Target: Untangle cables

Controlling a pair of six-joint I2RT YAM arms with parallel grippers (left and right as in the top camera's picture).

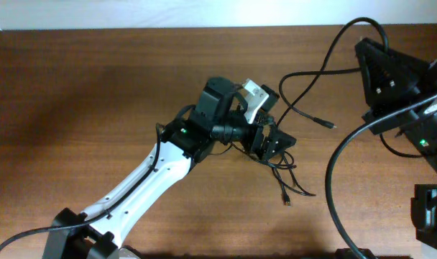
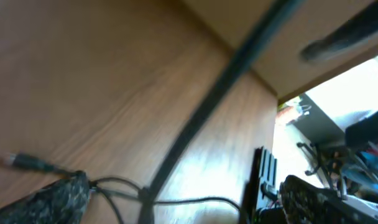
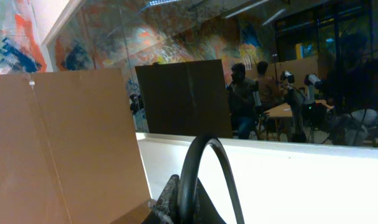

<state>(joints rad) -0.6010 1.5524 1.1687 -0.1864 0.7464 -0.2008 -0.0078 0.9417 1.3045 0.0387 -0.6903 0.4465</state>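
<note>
Thin black cables lie in a loose tangle (image 1: 283, 171) at the table's middle, with a plug end (image 1: 287, 201) toward the front. Another thin cable (image 1: 302, 114) runs right to a plug (image 1: 327, 124). My left gripper (image 1: 271, 138) is well above the tangle. In the left wrist view its fingers are wide apart and open (image 2: 186, 202), with thin cable strands (image 2: 195, 200) on the wood between them and a plug (image 2: 27, 163) at the left. My right gripper (image 3: 183, 208) is raised at the far right, pointing away from the table. Its fingers look pressed together.
A thick black arm cable (image 1: 333, 180) loops over the table's right side, and the cable my right gripper holds up crosses the left wrist view as a blurred dark line (image 2: 201, 118). The right arm's black body (image 1: 394, 72) stands at the back right. Brown boards (image 3: 64, 143) edge the table.
</note>
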